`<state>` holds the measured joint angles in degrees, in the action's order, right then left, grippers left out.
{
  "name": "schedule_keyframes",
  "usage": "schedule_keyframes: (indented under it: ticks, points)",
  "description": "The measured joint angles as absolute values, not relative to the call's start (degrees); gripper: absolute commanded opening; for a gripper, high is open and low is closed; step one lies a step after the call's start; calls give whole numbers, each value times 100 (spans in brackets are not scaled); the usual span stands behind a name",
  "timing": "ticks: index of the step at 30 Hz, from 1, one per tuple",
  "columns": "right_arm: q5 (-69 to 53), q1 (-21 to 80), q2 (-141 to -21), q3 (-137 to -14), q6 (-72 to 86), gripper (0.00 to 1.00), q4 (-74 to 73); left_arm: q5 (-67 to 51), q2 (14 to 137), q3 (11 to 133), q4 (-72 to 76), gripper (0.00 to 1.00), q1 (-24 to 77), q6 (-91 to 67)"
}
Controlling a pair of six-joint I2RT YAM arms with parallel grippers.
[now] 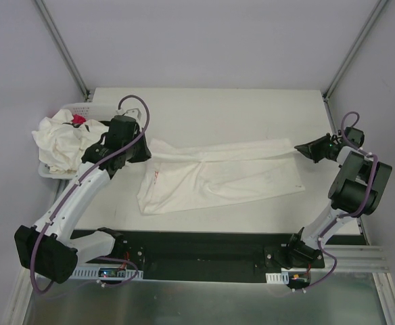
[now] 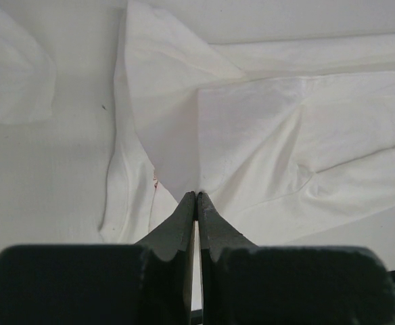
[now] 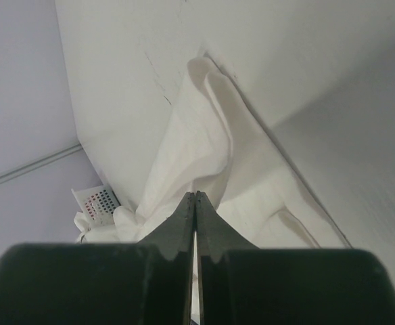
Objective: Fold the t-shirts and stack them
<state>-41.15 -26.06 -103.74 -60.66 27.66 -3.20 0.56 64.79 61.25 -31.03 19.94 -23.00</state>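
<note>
One off-white t-shirt lies stretched lengthwise across the middle of the table. Its upper edge is pulled taut between my two grippers. My left gripper is shut on the shirt's left end; in the left wrist view the t-shirt rises in a peak into the closed left gripper. At the shirt's right corner, my right gripper is also shut on the cloth. The right wrist view shows a fold of the t-shirt running into the closed right gripper. More crumpled t-shirts are heaped in the basket at the left.
A white perforated basket stands at the table's left edge, also seen as a basket far off in the right wrist view. A small red packet lies on the heap inside. Walls and metal frame posts enclose the table.
</note>
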Motion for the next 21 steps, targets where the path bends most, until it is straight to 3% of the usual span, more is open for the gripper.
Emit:
schedule_keyframes:
  ticks: [2, 13, 16, 19, 21]
  points:
    - [-4112, -2611, -10328, -5979, 2731, 1, -331, 58, 6479, 6077, -3116, 0, 2023, -2318]
    - [-3988, -2672, -10143, -5500, 2504, 23, -329, 49, 6525, 5472, -3052, 0, 2185, -2410]
    - [-3955, -2768, -10042, -5271, 2460, 25, -327, 49, 6563, 5308, -3011, 10, 2224, -2464]
    - [-3881, -2926, -9944, -5068, 2451, 26, -346, 56, 6563, 5153, -2976, 27, 2259, -2512]
    - [-3809, -3011, -9861, -5004, 2453, 26, -381, 64, 6541, 5054, -2936, 44, 2259, -2558]
